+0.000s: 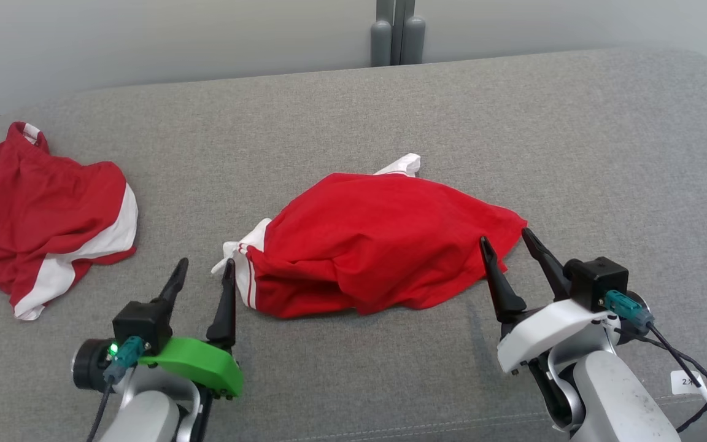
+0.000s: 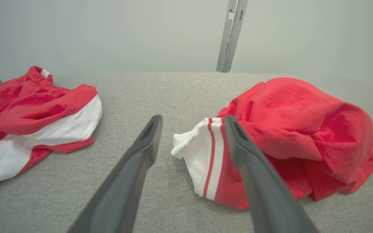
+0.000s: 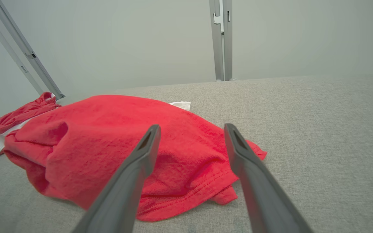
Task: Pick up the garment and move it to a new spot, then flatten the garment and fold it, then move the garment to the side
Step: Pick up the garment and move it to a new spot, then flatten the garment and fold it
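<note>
Your left claw [image 1: 206, 263] stands wide, nothing between its two fingers; your right claw [image 1: 504, 236] is spread just as wide and just as empty; four fingers in all, dark, smooth and hard, tapering to points. Behind the right claw a black cable [image 1: 676, 356] loops off the wrist, carrying one small white tag [image 1: 685, 382]. Under both claws lies the grey cushion [image 1: 513, 123], coarse woven cloth with rounded far corners; bare weave is what you have between each claw and the cloth ahead.

Between the two claws, just ahead of them, sits the red garment [image 1: 378, 245]: one soft knit piece, crumpled into a low mound. Its white sleeve end [image 2: 202, 155], marked with two thin red stripes, lies right by the tip of the left claw's right-hand finger; whether they touch you cannot tell. Its stitched hem [image 3: 206, 191] lies in front of the right claw, and in the head view that claw's left-hand finger crosses the hem's edge. A second white scrap [image 1: 404, 164] pokes out on the mound's far side.

Well off to the left of your left claw, at the cushion's edge, lies a second garment [image 1: 28, 209]: red with a broad white panel and a gathered waistband, also rumpled; that makes two cloth pieces. Farthest from both claws, upright grey metal posts stand against the pale wall.
</note>
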Robot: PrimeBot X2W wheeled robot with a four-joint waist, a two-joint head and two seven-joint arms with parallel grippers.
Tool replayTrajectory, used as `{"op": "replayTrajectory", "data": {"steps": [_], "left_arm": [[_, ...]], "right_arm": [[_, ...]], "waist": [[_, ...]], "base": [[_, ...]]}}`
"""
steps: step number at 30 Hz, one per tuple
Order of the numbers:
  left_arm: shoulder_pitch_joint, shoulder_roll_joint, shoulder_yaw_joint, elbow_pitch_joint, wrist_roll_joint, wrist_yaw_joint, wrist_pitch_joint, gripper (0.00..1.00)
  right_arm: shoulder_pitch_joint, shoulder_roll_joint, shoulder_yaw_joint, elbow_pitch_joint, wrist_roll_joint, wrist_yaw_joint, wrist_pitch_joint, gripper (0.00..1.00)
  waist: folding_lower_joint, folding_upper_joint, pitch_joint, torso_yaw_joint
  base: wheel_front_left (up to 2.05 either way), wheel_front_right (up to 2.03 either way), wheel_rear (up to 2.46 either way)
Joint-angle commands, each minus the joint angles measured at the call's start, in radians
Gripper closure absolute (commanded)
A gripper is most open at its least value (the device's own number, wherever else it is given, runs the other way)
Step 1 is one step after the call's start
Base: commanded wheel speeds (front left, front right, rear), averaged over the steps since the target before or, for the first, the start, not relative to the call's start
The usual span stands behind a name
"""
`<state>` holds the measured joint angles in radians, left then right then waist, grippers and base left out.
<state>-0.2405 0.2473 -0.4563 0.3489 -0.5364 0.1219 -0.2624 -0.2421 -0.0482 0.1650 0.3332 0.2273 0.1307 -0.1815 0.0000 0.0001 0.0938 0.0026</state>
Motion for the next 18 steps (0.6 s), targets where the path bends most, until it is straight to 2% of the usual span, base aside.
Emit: {"op": "replayTrajectory", "data": {"steps": [1, 9, 18], "left_arm": [[-0.030, 0.021, 0.005, -0.001, 0.027, -0.003, -0.003, 0.00], [-0.078, 0.070, 0.033, 0.104, 0.028, -0.014, 0.003, 0.00], [-0.104, 0.049, -0.001, 0.211, 0.027, -0.058, 0.005, 0.00]], "right_arm": [[0.001, -0.004, 0.002, -0.004, -0.004, 0.000, 0.003, 0.00], [-0.004, -0.004, 0.004, -0.002, 0.006, 0.000, -0.002, 0.00], [-0.014, -0.004, -0.011, -0.014, -0.003, 0.000, -0.007, 0.00]], "waist": [[0.0000, -0.0001, 0.001, -0.003], [0.0000, -0.0001, 0.013, -0.044], [0.0000, -0.0001, 0.058, -0.064]], "base": [[0.00, 0.00, 0.00], [0.00, 0.00, 0.00], [0.00, 0.00, 0.00]]}}
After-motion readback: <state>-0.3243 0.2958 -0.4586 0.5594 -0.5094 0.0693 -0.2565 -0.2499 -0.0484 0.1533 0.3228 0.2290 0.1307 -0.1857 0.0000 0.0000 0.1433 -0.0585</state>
